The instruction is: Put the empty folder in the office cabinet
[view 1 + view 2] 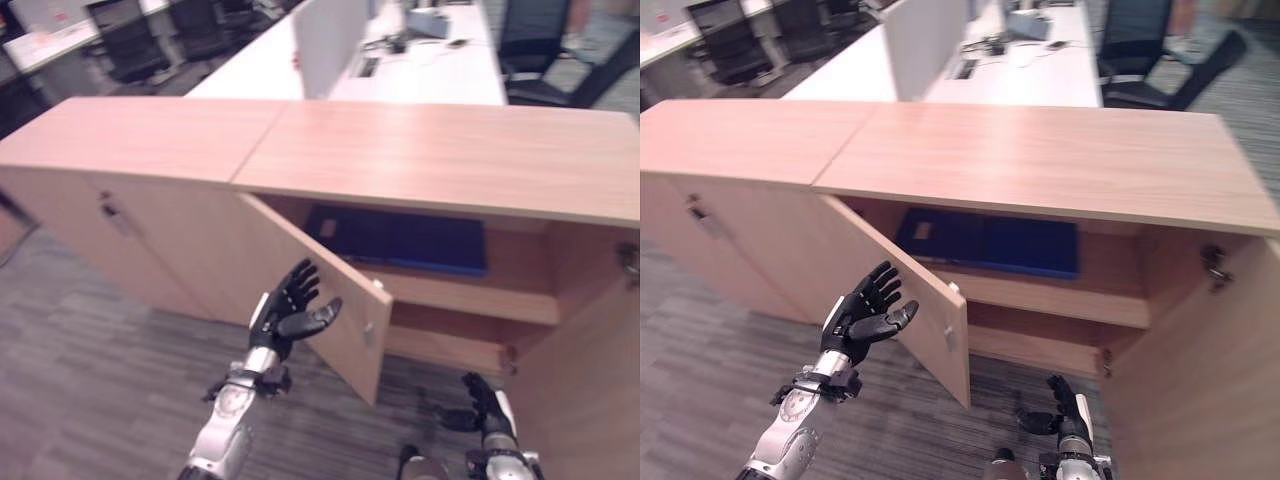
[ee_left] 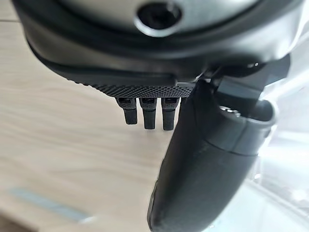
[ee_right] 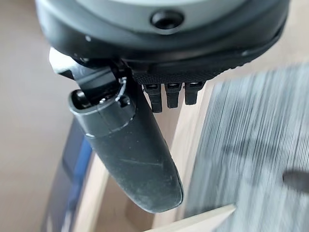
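A dark blue folder [image 1: 400,238] lies flat on the upper shelf inside the open wooden cabinet [image 1: 430,150]. My left hand [image 1: 287,312] is raised with straight fingers against the outer face of the cabinet's left door [image 1: 320,290], which stands half open. In the left wrist view the fingers [image 2: 147,113] point at the door's light wood. My right hand [image 1: 485,402] hangs low in front of the cabinet's lower shelf, fingers relaxed and holding nothing. The folder's blue edge [image 3: 72,174] also appears past the thumb in the right wrist view.
The cabinet's right door [image 1: 590,370] is swung wide open at the right. A closed cabinet section [image 1: 110,210] adjoins on the left. Behind stand white desks [image 1: 400,60] and black office chairs [image 1: 130,40]. Grey carpet [image 1: 90,380] covers the floor.
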